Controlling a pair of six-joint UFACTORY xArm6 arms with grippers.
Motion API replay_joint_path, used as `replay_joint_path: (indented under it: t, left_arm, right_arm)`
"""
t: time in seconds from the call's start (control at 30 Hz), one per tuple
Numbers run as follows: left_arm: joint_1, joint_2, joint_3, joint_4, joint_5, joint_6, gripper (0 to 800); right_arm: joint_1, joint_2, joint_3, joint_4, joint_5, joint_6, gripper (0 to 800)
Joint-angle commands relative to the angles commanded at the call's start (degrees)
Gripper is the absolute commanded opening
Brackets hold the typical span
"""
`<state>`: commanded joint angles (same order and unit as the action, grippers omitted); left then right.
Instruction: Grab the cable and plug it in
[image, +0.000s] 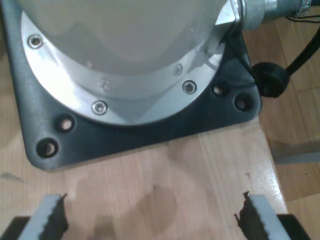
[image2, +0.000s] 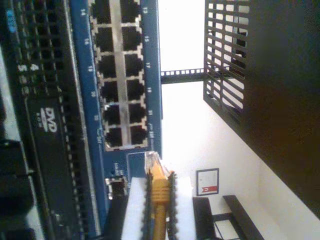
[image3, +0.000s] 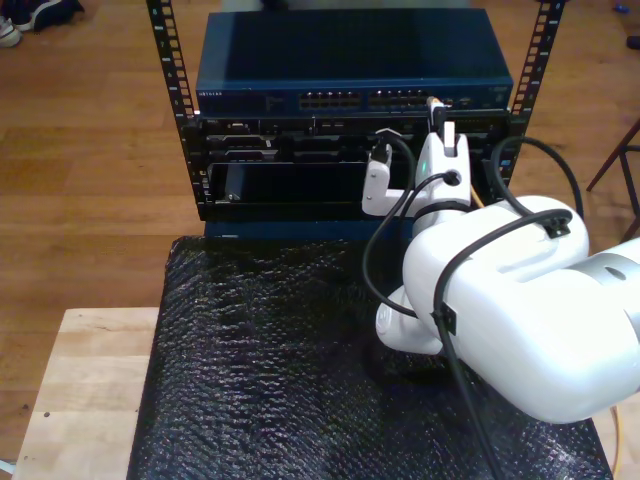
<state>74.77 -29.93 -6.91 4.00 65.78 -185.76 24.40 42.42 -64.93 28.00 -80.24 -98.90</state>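
Second wrist view shows my second gripper (image2: 159, 200) clamped on the cable (image2: 159, 197), its orange-yellow boot pinched between the white pads with the clear plug (image2: 152, 161) poking out ahead of them. The plug sits just short of the blue network switch (image2: 82, 75), near the end of its double row of ports (image2: 120, 70) and a little off from the last pair of sockets. In the exterior view the same arm reaches over the black mat (image3: 260, 370) to the rack (image3: 350, 150), holding the plug (image3: 436, 103) up at the switch's port row (image3: 385, 98) toward the exterior view's right. To seat it well, I judge the plug should first be shifted sideways until it lines up squarely with one open socket, kept level with its latch tab on the matching side, then pushed straight in without twisting until it stops; pressing while misaligned risks catching the socket's edge or bending the tab. First wrist view shows my first gripper (image: 150, 220) with its jaws spread wide and empty, hanging over the wooden table (image: 165, 185) beside the arm's base plate (image: 135, 132), well out of the work.
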Motion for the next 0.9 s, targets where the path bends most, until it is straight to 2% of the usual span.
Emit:
replay_joint_path:
  t: [0.9]
  left_arm:
    - [0.0, -0.09, 0.0, 0.0, 0.0, 0.0, 800]
  right_arm:
    - [0.0, 1.49, -2.55, 0.0, 1.05, 0.09, 0]
